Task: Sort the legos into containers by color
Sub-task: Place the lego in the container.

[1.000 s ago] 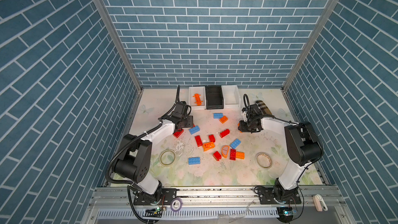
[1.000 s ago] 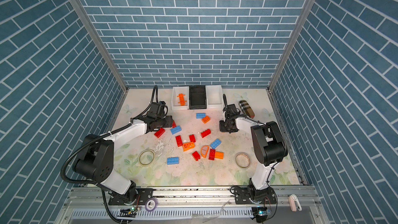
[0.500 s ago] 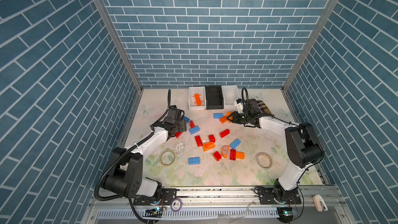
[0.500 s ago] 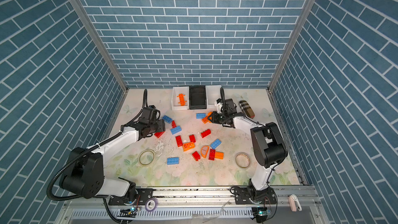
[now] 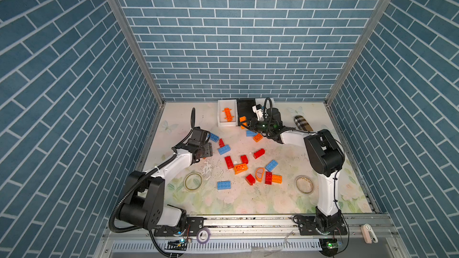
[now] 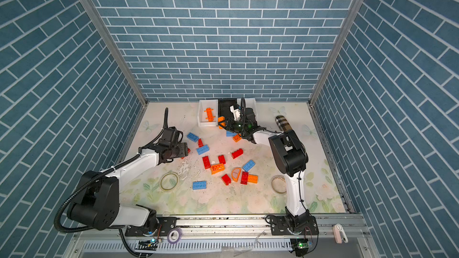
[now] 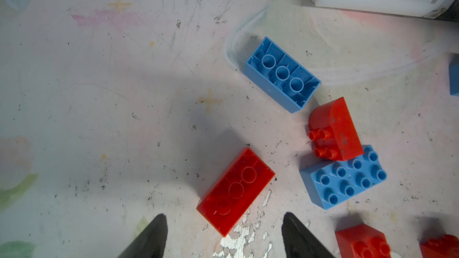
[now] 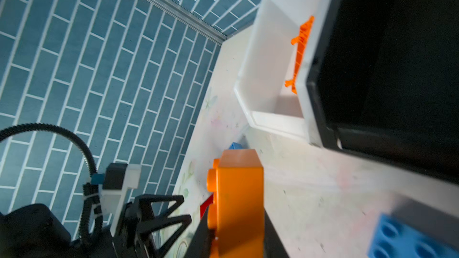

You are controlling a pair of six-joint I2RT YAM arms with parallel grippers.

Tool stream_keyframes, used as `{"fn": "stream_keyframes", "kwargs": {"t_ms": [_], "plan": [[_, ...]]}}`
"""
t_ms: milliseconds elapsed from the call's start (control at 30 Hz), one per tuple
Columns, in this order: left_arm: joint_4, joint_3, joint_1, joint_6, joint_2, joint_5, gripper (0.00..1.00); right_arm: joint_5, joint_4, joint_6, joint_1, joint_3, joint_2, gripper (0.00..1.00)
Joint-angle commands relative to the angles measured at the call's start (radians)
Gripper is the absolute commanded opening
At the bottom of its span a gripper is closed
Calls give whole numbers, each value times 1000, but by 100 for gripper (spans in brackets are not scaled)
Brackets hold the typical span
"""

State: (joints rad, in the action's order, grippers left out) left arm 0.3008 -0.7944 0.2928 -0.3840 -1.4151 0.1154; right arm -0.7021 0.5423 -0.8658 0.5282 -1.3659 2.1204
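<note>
Grips an orange studded plastic brick point(image 8: 236, 194) in the right end effector point(image 8: 238, 232), fingers clamped on two opposite sides. Holds it just in front of the black open-topped plastic bin point(image 5: 244, 104), near the white plastic bin point(image 5: 219, 112) containing a flat orange studded piece point(image 5: 228, 114). Hides most of a second white bin point(image 5: 270, 100) behind the right arm.

Presents the left end effector point(image 7: 224, 222) with fingers spread apart and empty, low over the floral surface point(image 5: 248, 202). Flanks, without contact, the near end of an upturned red plastic brick point(image 7: 236, 191). Faces, farther out, an upturned light blue brick point(image 7: 282, 74) and a red round-topped brick point(image 7: 334, 129) touching a studs-up light blue brick point(image 7: 342, 177).

Leaves further red, orange and light blue bricks scattered mid-surface between the arms, two clear tape rolls point(image 5: 193, 181) point(image 5: 304, 184) nearer the front, and a tan plaid oblong case point(image 5: 303, 124) at the rear, on the right arm's side.
</note>
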Motion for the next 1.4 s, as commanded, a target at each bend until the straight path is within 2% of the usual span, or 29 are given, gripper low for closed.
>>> {"fn": "stream_keyframes", "kwargs": {"t_ms": [0,367,533,833,1000,1133,1233,1367], "plan": [[14,4,-8,11,-16,17,75,-14,121,-107,14,-93,60,0],[17,-7,-4,45,-44,20,76,65,47,-141,16,-359,268,2],[19,-12,0,51,-63,21,76,89,-64,-92,19,-497,332,3],[19,-38,11,61,-114,19,76,143,-268,-39,19,-667,418,16],[33,-74,10,70,-165,12,72,164,-367,-1,18,-749,446,31],[31,-89,10,76,-198,3,70,165,-403,23,19,-780,451,39],[27,-95,11,78,-220,-6,68,171,-421,45,21,-786,442,50],[26,-103,10,77,-247,-10,65,173,-446,85,24,-782,412,55]]}}
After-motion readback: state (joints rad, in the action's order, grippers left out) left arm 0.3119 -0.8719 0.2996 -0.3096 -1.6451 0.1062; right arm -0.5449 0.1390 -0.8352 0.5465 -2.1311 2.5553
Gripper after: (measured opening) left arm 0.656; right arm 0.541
